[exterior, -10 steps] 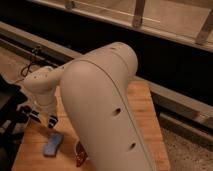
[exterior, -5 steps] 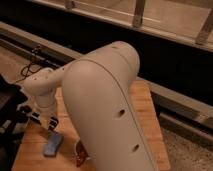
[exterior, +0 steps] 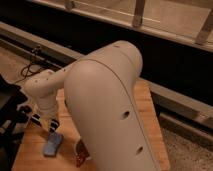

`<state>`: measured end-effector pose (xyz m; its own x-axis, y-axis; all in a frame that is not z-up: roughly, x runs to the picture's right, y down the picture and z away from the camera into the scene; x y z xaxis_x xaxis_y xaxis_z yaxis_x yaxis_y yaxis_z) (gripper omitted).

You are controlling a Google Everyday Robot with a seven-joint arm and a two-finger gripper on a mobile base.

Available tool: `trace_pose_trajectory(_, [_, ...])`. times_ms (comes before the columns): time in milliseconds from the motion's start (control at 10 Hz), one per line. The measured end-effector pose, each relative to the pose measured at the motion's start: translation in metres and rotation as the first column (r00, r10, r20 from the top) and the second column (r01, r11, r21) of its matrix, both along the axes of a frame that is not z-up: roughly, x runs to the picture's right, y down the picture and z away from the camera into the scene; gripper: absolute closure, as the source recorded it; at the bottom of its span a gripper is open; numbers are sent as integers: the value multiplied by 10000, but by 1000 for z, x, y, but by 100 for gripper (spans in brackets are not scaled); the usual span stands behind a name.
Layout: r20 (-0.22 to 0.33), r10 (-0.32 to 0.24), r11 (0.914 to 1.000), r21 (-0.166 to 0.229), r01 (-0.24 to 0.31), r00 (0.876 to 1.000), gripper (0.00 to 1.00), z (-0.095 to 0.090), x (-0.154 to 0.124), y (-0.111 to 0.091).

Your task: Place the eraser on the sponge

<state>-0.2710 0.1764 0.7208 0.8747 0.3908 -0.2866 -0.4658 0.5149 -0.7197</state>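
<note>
Sponge (exterior: 52, 144) just beneath tool (exterior: 50, 127)

The claw (exterior: 51, 127) has shifted slightly, now just above the blue sponge (exterior: 52, 146)

Wooden worktop (exterior: 150, 117), light plank surface, runs near-left to mid-right. Small red object (exterior: 80, 156) on it at the near edge, partly hidden, can't identify it. Black cable (exterior: 31, 64) loops on the floor far left, beyond the worktop. Dark equipment (exterior: 7, 110) just beside the worktop's left edge. Grey ledge (exterior: 180, 100) runs diagonally behind the worktop, with a dark wall band (exterior: 175, 65) above it. Metal posts (exterior: 138, 12) along the far top. Speckled floor (exterior: 192, 150) near right. Gripper (exterior: 50, 125) hangs low over the worktop's near-left corner.
</note>
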Motion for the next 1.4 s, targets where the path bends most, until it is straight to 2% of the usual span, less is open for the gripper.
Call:
trace_pose_trajectory(200, [133, -23, 10000, 57, 22, 9999, 82, -1, -2, 0])
trace_pose_trajectory(400, [859, -25, 9998, 181, 9, 9963, 82, -3, 3, 6])
trace_pose_trajectory(500, [930, 139, 9998, 105, -150, 9956, 82, -4, 8, 9])
trace_pose_trajectory(800, [1163, 232, 9993, -321, -196, 9929, 82, -2, 12, 28])
trace_pose_trajectory(1000, [1481, -6, 9960, -882, 138, 9890, 80, 5, 10, 49])
trace_pose_trajectory(1200, [1673, -400, 9864, -1505, 656, 9851, 63, 9, 8, 68])
trace_pose_trajectory(1400, [1659, -510, 9777, -1927, 831, 9848, 41, 12, 11, 79])
